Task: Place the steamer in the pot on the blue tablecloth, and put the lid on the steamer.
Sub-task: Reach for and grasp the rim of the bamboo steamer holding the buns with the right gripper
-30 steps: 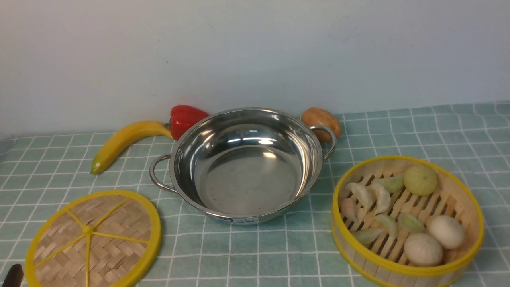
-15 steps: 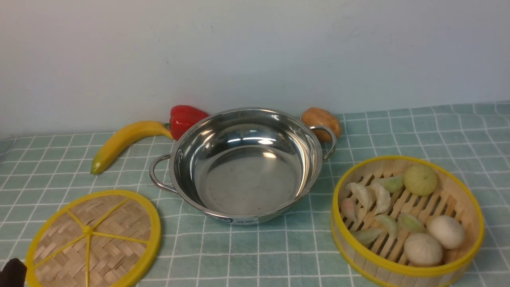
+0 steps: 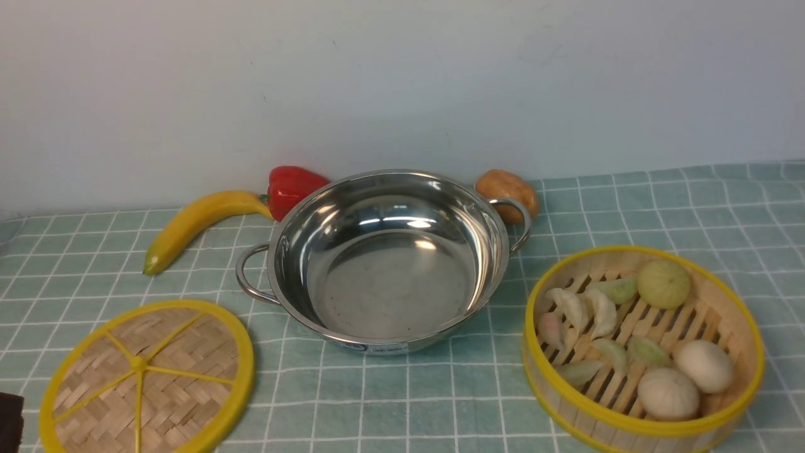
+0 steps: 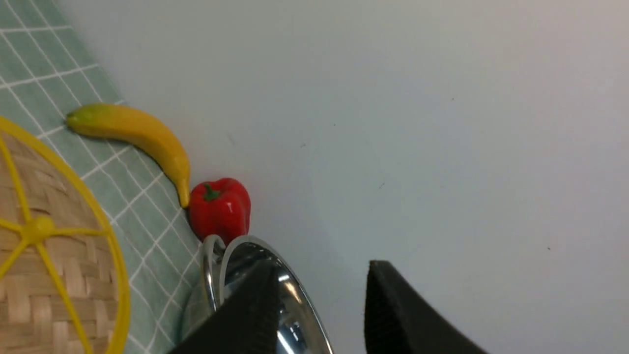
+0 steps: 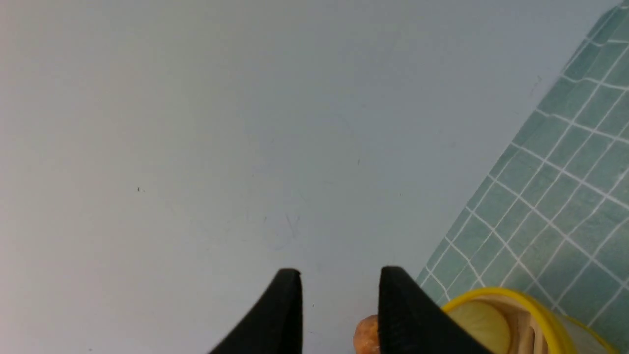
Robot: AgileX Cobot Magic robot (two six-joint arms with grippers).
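Left gripper (image 4: pixel 322 275) edged leftward, jaws parted, empty | right gripper (image 5: pixel 340 275) likewise | blue tablecloth (image 3: pixel 440 402) gridded | wall (image 3: pixel 402 82) white

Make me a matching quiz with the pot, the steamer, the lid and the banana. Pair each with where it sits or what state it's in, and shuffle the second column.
Column one:
1 pot
2 steamer
3 lid
4 banana

Column two:
A lying flat on the cloth, front left
B empty, in the middle
C beside the red pepper, back left
D holding dumplings and buns, on the right

Pairs: 1-B, 2-D, 3-A, 4-C
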